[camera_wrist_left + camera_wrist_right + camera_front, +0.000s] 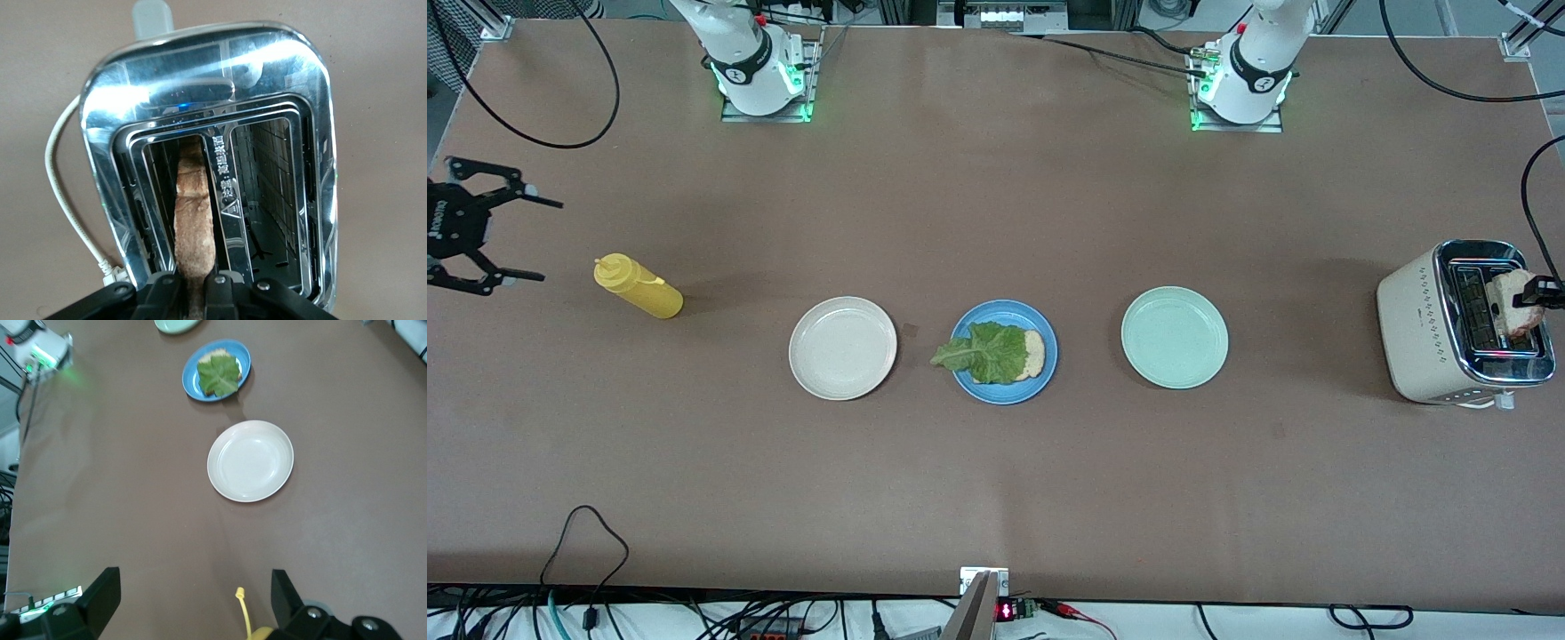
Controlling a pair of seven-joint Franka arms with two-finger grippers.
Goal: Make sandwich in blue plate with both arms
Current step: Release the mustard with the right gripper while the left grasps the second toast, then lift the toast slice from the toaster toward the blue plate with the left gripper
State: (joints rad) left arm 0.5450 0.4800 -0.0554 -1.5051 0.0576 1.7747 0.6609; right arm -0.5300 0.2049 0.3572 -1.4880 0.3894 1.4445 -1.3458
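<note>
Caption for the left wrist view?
Left claw shut on bread slice standing in the toaster slot.

Evenly and brightly lit from overhead across the brown tabletop [996, 489]. Soft, short shadows cast beside the yellow bottle [639, 286] and the toaster [1463, 322]. Strong glare and mirrored reflections on the toaster's chrome top in the left wrist view. Green glow at both arm bases. Slightly soft focus in the wrist views.

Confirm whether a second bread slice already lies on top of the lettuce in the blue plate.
No: in the blue plate the lettuce lies uncovered on one bread slice.
</note>
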